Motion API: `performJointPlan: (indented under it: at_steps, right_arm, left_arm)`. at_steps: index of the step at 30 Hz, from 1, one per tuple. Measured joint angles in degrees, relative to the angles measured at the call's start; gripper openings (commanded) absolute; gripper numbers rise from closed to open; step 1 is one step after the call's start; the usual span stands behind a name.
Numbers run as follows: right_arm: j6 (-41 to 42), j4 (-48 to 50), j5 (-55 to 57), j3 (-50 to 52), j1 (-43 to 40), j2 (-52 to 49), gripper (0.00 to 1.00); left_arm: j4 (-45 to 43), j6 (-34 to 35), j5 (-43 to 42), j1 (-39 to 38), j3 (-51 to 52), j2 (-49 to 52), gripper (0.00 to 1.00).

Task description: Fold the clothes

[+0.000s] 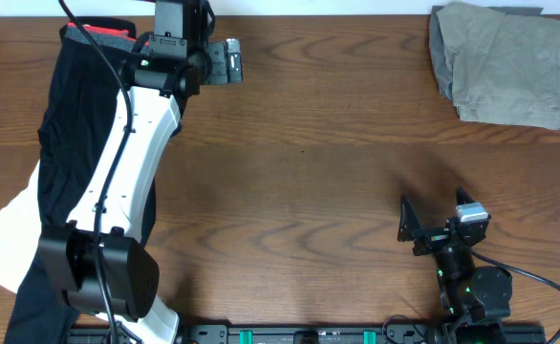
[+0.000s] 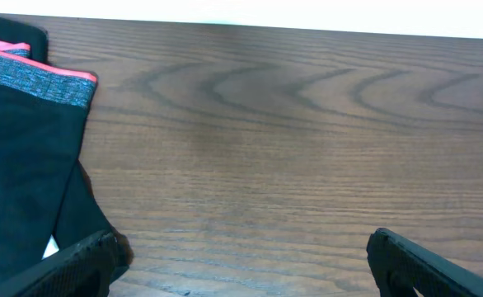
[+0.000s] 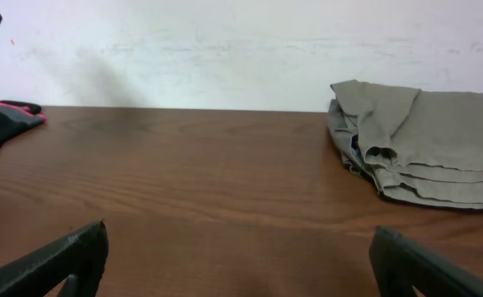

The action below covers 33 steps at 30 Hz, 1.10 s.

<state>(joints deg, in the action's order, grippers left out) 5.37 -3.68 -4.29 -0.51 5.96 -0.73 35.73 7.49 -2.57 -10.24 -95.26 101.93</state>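
1. Looking down from overhead, I see the khaki trousers (image 1: 505, 62) lying folded in the far right corner of the desk (image 1: 309, 162), so I judge that piece done. A black garment (image 1: 70, 134) with a pink-edged grey waistband (image 1: 113, 42) sprawls along the left side, partly over a white cloth (image 1: 3, 250) and under my left arm (image 1: 127, 162). The left pincer (image 1: 225, 60) hangs just right of that waistband. The right pincer (image 1: 409, 225) sits near my edge, well apart from both garments.
2. From the left wrist, the fingers (image 2: 77, 264) stand wide apart with only bare wood between them. The waistband lies off to the left, untouched.
3. From the right wrist, that pincer is likewise spread wide and empty. The trousers rest ahead to the right.
4. My judgement is that the step in hand is fetching the black garment. Next I need to swing the left pincer over the waistband, lower it, pinch an edge and drag the garment onto open wood for spreading.
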Motion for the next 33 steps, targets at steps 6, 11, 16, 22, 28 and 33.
performJointPlan:
  at_steps: [6,11,16,22,28,33]
  right_arm:
    - [0.00,0.00,0.00,0.00,0.00,0.00,0.99]
    - [0.00,0.00,0.00,0.00,0.00,0.00,0.99]
    - [0.00,0.00,0.00,0.00,0.00,0.00,0.99]
    - [0.00,0.00,0.00,0.00,0.00,0.00,0.99]
    - [0.00,0.00,0.00,0.02,0.00,0.00,0.99]
    - [0.00,0.00,0.00,0.02,0.00,0.02,0.99]
  left_arm:
    - [0.02,0.00,0.00,0.00,0.00,0.00,0.98]
    - [0.00,0.00,0.00,0.00,0.00,0.00,0.98]
    - [1.68,-0.02,0.00,0.00,0.00,-0.09,0.98]
    - [5.79,-0.09,0.00,0.00,1.64,-4.59,0.98]
    - [-2.60,-2.08,0.00,0.04,11.23,-17.92,0.98]
    - [-11.32,-3.04,0.00,1.60,25.68,-31.02,0.98]
